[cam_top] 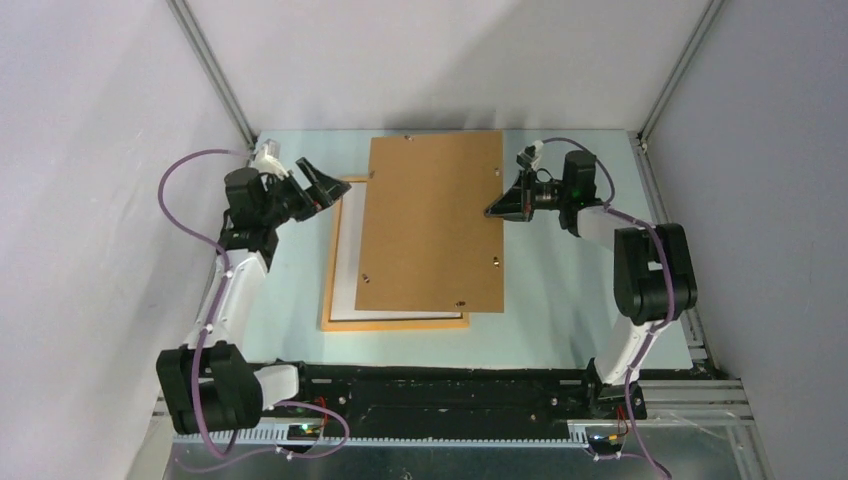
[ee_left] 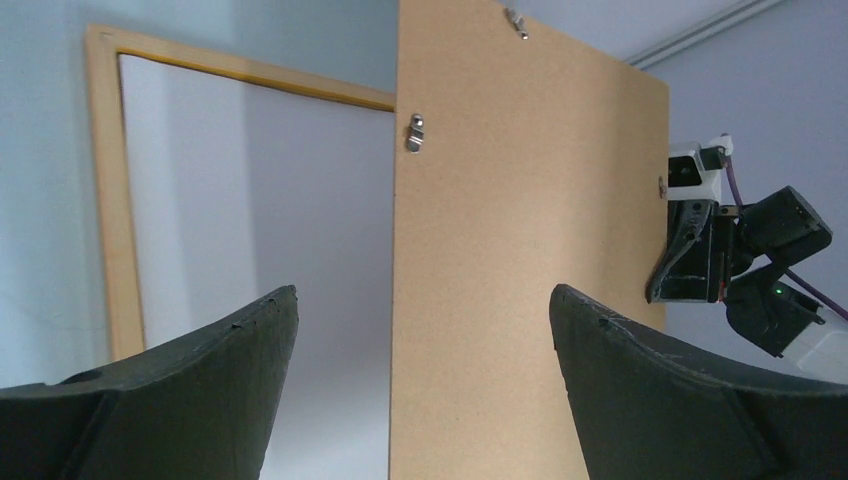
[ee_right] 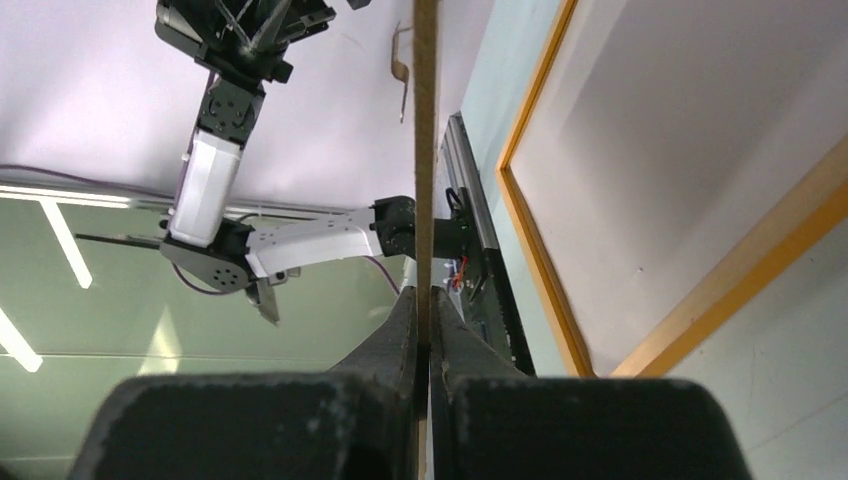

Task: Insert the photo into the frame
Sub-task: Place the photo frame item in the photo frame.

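The light-orange frame lies flat on the table with a plain white sheet inside it. No colour print shows, and I cannot tell whether the white sheet is the photo face down. My right gripper is shut on the right edge of the brown backing board and holds it over the frame's right part. The right wrist view shows the board edge clamped between the jaws. My left gripper is open and empty at the frame's far left corner, facing the board.
Small metal clips sit on the backing board. Grey walls with metal posts enclose the table on three sides. The arm bases and a black rail run along the near edge.
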`<state>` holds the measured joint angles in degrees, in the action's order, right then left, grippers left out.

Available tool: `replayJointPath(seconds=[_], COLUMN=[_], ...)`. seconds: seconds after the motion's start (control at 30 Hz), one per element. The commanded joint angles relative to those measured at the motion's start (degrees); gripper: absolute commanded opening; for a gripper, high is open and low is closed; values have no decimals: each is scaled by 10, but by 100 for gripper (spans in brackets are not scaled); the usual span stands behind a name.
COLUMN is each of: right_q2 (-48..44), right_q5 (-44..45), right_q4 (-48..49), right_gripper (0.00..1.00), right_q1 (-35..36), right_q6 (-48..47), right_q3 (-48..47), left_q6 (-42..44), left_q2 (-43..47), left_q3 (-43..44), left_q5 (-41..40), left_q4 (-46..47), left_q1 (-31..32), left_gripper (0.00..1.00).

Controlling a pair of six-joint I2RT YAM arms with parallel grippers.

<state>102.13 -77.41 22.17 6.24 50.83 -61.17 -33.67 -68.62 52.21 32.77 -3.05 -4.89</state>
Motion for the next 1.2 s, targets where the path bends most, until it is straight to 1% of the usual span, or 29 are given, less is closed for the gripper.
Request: replayJointPath(seconds=[0.0,0.17,0.23,0.33,0.43,0.57,0.73,1.0,1.17], right_q2=[40,73,81,85,80,81,91,115,136], right_q5=[-15,-7,-2,11,32,54,72,91,95], right_q4=[185,266,265,223,153,103,77,31,22], right_gripper=[0,0,0,0,0,0,0,0,0], right_q1=[16,39,46,52,58,60,71,88,94], right_q6=[130,191,195,159,104,62,46,17,10], right_q3=[-8,-8,-9,-8,-9,-9,-17,-57,-74], left_q6=[60,84,91,96,97,97,94,94,92], left_q2=[35,52,56,60,61,60,51,46,45], left_q3=[17,15,12,7,5,5,5,9,7], left_q5=[-2,-17,-26,-37,-41,-43,-43,-45,-48], left_q4=[-43,-69,-74,-77,-77,-77,-77,-76,-76], left_q1=[-18,-25,-27,-29,-30,-32,-33,-34,-34], left_gripper=[100,100,100,100,100,100,100,100,100])
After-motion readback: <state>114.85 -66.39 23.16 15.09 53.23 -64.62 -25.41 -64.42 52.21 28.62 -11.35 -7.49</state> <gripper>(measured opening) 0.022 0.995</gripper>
